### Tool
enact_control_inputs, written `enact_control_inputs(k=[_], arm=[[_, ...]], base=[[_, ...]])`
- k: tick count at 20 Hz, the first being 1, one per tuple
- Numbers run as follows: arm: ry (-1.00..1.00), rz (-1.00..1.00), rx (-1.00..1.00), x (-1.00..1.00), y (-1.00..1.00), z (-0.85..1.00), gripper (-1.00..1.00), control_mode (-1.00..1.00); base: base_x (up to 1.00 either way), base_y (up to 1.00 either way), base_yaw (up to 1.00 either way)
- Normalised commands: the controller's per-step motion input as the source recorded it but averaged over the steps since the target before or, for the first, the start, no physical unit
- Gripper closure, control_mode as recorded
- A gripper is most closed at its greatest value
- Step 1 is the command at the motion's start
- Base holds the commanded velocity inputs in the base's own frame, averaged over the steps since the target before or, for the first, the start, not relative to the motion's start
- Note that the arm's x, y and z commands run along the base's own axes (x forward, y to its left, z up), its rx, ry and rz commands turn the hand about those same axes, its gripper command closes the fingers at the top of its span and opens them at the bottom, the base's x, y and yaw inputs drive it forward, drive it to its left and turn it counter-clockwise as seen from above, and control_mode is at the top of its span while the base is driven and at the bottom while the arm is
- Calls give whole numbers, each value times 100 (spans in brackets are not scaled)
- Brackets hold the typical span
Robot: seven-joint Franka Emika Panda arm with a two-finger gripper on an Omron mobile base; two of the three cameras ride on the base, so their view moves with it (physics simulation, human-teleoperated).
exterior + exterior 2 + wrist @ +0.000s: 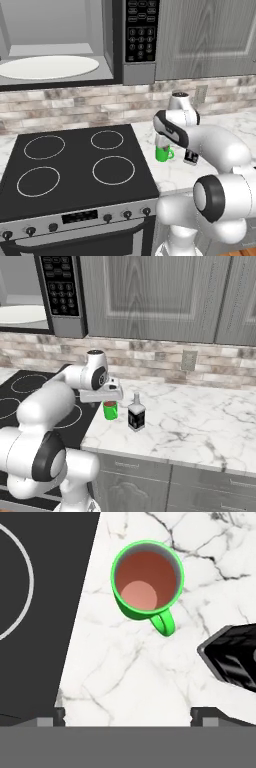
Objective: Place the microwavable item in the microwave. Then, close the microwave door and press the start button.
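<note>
The small bright green mug (146,577) with a side handle is seen upright on the white marble-patterned counter (200,421), near the right edge of the black glass cooktop (75,165). In the hand view the mug is viewed from above: its inside is reddish-brown, and its handle points toward the bottom of that view. The mug (162,152) is partly covered by the arm's wrist in the left base view; in the right base view the mug (110,410) sits directly below the hand.

The two-finger gripper (131,714) is held above the mug, pointing down. Its two dark fingertips (56,716) are spread wide, one at each side of the hand view's lower edge, with bare counter between them. Nothing is gripped, and the mug lies apart from both tips.

A small dark bottle-shaped container with a black label (136,415) stands just beside the mug on the counter, not touching it.

The large dark grey microwave (137,70) is mounted above the cooktop. Its cavity is open to view, with the white round turntable plate (47,66) inside and the black keypad panel (141,30) at its right.
</note>
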Motion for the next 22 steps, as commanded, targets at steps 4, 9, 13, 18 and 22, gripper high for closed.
enact_control_inputs(k=[4, 9, 13, 18, 22], arm=[[2, 0, 0, 11, -13, -25, -100, -100], [1, 2, 0, 24, -19, -22, -100, -100], [0, 1, 0, 18, -15, -8, -100, -100], [0, 0, 0, 24, 0, -4, -100, -100], [0, 1, 0, 1, 0, -16, -100, -100]], base=[[0, 0, 0], [0, 0, 0], [0, 0, 0], [0, 0, 0], [0, 0, 0]])
